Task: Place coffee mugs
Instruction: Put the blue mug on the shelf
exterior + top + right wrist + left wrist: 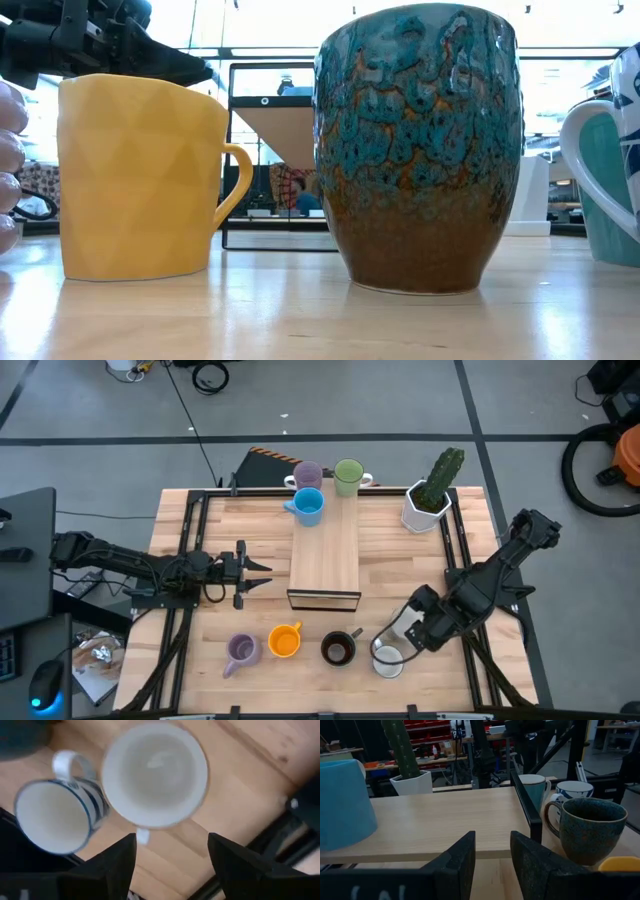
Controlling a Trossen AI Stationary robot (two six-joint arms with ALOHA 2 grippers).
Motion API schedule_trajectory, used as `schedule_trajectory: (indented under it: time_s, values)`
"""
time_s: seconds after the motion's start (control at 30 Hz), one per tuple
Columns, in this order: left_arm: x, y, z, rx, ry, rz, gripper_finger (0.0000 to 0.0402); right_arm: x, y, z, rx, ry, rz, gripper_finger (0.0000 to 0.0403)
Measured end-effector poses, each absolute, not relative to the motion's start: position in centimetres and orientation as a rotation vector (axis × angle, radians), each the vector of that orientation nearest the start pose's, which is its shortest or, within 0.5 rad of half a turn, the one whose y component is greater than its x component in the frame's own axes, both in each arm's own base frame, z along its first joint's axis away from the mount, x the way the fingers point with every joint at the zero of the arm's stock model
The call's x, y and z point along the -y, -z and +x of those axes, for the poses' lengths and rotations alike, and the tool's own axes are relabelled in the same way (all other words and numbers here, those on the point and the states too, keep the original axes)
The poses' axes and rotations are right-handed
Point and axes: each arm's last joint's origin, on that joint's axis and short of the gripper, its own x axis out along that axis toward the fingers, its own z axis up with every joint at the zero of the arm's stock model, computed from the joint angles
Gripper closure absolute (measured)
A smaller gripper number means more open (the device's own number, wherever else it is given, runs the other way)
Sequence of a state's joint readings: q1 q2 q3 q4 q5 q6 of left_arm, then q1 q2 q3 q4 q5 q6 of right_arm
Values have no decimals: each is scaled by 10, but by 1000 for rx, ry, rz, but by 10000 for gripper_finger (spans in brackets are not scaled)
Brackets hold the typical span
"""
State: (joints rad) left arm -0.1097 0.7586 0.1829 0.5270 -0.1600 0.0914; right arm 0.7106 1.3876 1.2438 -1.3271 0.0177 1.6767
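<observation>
White mug (155, 772), striped mug (55, 817) touching; tool (172, 857) spread above

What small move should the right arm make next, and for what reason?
Probably lower the right pincer around the rim of the white mug and close. Its fingers stand open just above that mug, which sits upright at the table's front right, close beside a blue-striped white mug. The wooden riser holds only the light blue, purple and green mugs, so free space remains there.

Orange mug (285, 641); lilac mug (241, 651); dk teal-brown speckled mug (418, 150); white w/ blue stripes mug (55, 816).
</observation>
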Motion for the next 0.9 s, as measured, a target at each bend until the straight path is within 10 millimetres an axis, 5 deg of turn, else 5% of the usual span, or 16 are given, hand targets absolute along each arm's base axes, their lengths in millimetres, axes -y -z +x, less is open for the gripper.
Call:
schedule_trajectory:
  time_s: [0.43,0.9]
  values:
    - [13,-197,162,-52,-48,123,271,-194,-246,195,-1492,713,747,151]
    - [13,-197,162,-53,-47,123,271,-200,-225,202,-1448,767,726,166]
